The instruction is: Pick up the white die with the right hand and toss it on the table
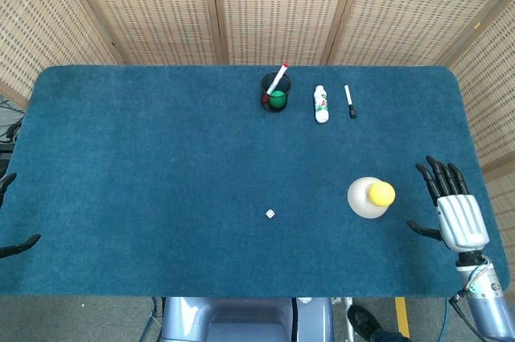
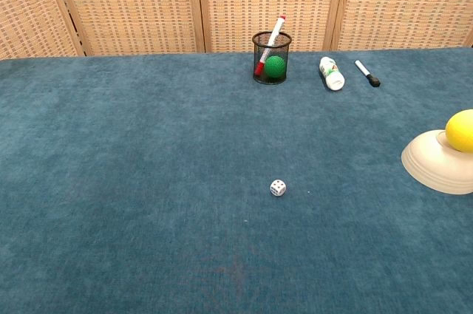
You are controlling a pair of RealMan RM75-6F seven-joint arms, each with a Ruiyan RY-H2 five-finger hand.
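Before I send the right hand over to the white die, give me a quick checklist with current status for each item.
1. Die location: white die lies alone on the blue table, nothing touching it. Ok.
2. Right hand free: right hand holds nothing, fingers spread. Ok.
3. Path to the die: the upside-down bowl with the yellow ball sits between hand and die; go around or over it. Not ok.
4. Left hand clear: left hand only shows fingertips at the left edge, away from the die. Ok.
5. Toss space: open cloth around the die; cup, bottle and marker are at the back. Ok.
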